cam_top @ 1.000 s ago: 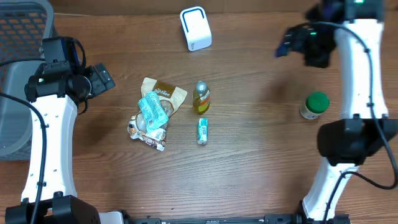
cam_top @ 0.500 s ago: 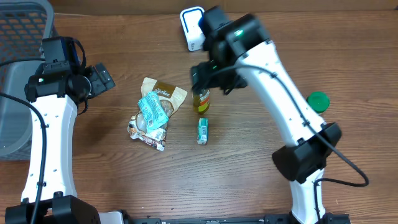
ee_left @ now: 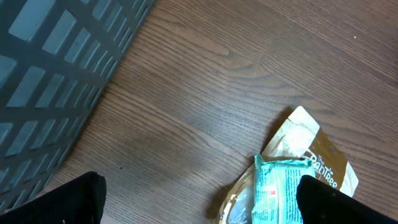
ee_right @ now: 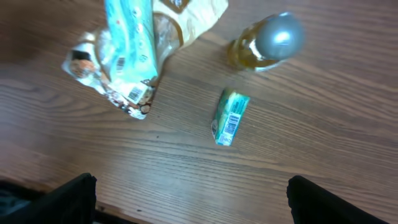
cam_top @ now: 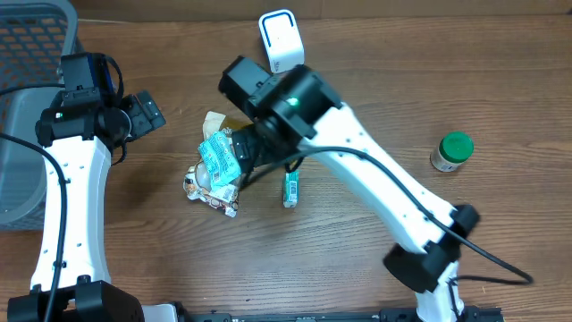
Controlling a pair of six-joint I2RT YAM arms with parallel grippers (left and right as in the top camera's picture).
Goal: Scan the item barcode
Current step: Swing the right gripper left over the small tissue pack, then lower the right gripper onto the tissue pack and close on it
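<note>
Several items lie mid-table: a teal packet (cam_top: 217, 159) on a foil snack pack (cam_top: 207, 190), a brown pouch (cam_top: 239, 132) and a small green box (cam_top: 290, 188). In the right wrist view the green box (ee_right: 230, 117) shows a barcode, with a yellow bottle (ee_right: 267, 40) beyond it and the teal packet (ee_right: 127, 43) at top left. My right gripper (cam_top: 243, 154) hangs over this group, open (ee_right: 199, 208), holding nothing. Left of the pile, my left gripper (cam_top: 143, 112) stands open (ee_left: 199, 205) and empty, the teal packet (ee_left: 277, 186) near its right finger. The white scanner (cam_top: 280, 40) stands at the back.
A grey mesh basket (cam_top: 27, 89) fills the far left edge and shows in the left wrist view (ee_left: 56, 74). A green-capped jar (cam_top: 451, 150) stands alone at the right. My right arm crosses the table diagonally and hides the bottle from above.
My right arm has swung from the far right across the table to above the pile of items, its jaws widening a little. The left arm has not moved.
</note>
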